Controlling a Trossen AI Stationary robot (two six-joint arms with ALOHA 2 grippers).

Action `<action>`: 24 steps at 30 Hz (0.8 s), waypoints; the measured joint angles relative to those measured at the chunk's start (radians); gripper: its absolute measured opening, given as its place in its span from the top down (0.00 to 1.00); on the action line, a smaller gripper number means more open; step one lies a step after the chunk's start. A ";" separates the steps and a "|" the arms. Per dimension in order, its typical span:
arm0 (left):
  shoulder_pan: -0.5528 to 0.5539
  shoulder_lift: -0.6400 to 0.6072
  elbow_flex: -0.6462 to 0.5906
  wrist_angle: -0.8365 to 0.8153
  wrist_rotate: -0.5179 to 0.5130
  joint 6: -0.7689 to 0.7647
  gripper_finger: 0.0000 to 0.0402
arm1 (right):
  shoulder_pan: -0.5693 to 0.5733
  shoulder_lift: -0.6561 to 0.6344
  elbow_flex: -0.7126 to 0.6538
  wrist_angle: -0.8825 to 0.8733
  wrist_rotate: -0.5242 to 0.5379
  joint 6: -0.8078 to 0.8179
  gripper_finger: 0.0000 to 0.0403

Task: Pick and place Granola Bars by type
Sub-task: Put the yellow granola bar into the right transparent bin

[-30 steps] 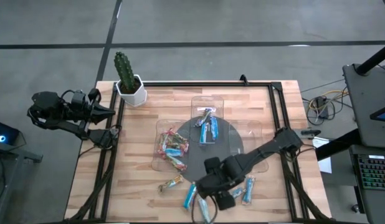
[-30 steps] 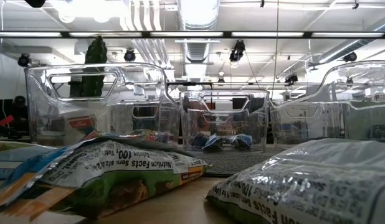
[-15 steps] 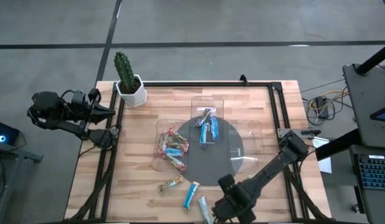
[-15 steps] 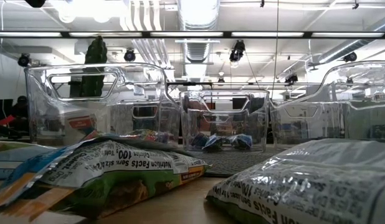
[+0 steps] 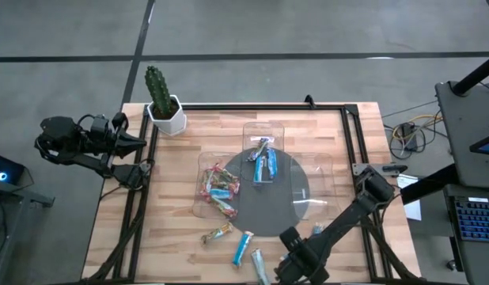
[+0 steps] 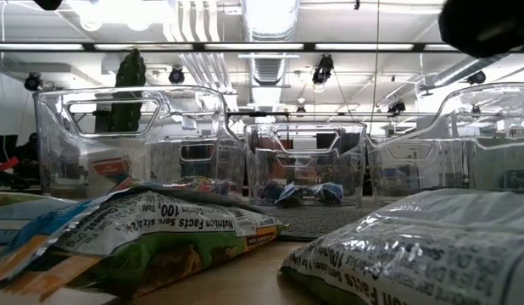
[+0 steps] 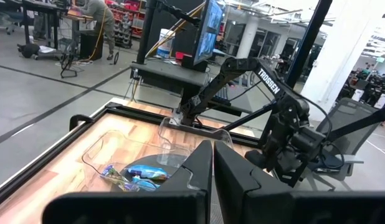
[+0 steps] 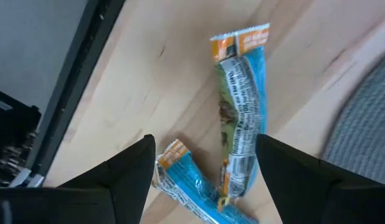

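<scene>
Over bench (image 5: 181,237) front edge, right claw (image 8: 205,168) spread wide above two blue granola bars (image 8: 242,118), nothing gripped, left claw (image 7: 213,180) shut, parked off bench's left side.

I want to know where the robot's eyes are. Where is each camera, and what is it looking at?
High view: above the table, looking straight down; both arms show.
Low view: at table-top height, looking across at clear trays; a dark bit of arm shows at the top corner.
Left wrist view: on the left arm beside the table, looking past its shut left gripper toward the right arm.
Right wrist view: looking down between the open right gripper at granola bars.
Shared: high and right wrist views both show those bars.
</scene>
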 joint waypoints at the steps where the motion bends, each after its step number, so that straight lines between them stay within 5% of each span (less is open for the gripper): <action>1: 0.000 0.000 0.000 0.000 0.000 0.000 1.00 | 0.000 0.000 -0.010 0.006 0.000 0.001 0.34; 24: 0.000 0.000 0.000 0.000 0.000 -0.005 1.00 | -0.012 0.000 -0.112 0.109 0.107 0.000 0.36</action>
